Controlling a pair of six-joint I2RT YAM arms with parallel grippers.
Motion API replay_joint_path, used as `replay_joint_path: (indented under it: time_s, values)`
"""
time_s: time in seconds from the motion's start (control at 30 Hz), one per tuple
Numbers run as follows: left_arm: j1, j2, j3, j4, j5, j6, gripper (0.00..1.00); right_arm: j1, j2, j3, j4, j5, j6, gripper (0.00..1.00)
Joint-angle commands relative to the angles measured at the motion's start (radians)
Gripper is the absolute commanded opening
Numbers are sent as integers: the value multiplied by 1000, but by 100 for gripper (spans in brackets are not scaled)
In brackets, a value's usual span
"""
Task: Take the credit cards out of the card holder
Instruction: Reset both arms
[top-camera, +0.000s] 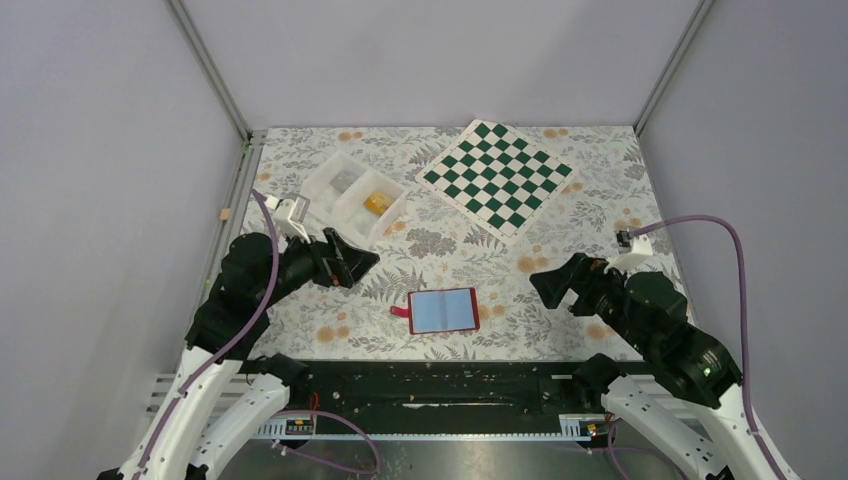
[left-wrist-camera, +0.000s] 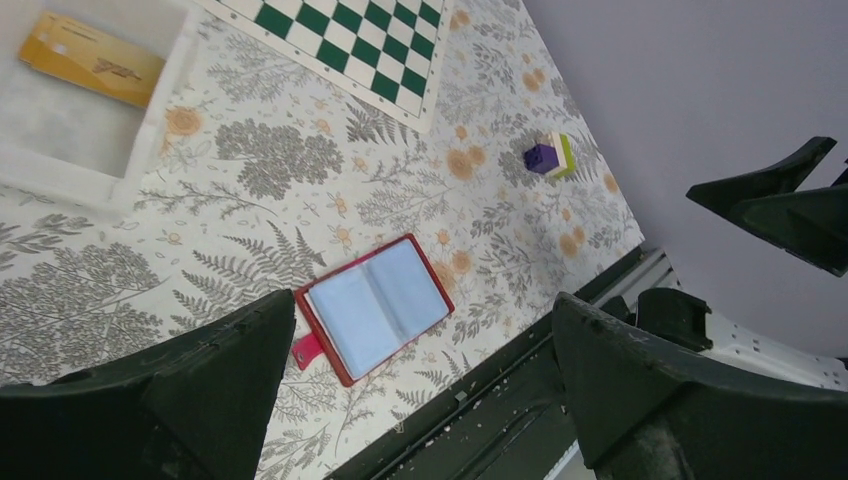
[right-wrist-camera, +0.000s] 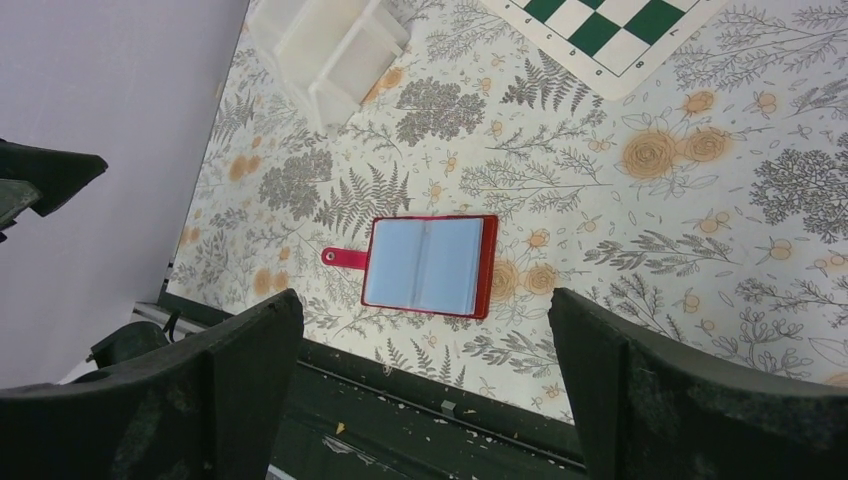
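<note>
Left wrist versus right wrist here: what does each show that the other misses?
Left wrist only: an orange-yellow card lying in the white tray, and a small purple and green block. Right wrist only: the tray's outside with both compartments, contents hidden. Both: the red card holder lying open and flat, pale blue inside up, plus part of the chessboard.

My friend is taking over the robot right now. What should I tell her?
Both open and empty: left gripper hovers by the tray, right gripper hovers right of the wallet.
The wallet lies open and flat between the arms, and no cards show in it.
An orange-yellow card lies in one tray compartment.
Done: the cards seem to be out.
Left: probably just check the wallet's pockets.
</note>
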Motion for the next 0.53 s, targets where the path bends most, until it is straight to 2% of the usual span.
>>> replay_joint_path:
  time_s: [0.0,0.5]
  values:
    - [-1,-20,-22,54,93,-17,99,3,-39,34,-31,38,-4,99]
    - [-1,-31,-17,78,117,-34,99,3,-80,46,-28,43,6,100]
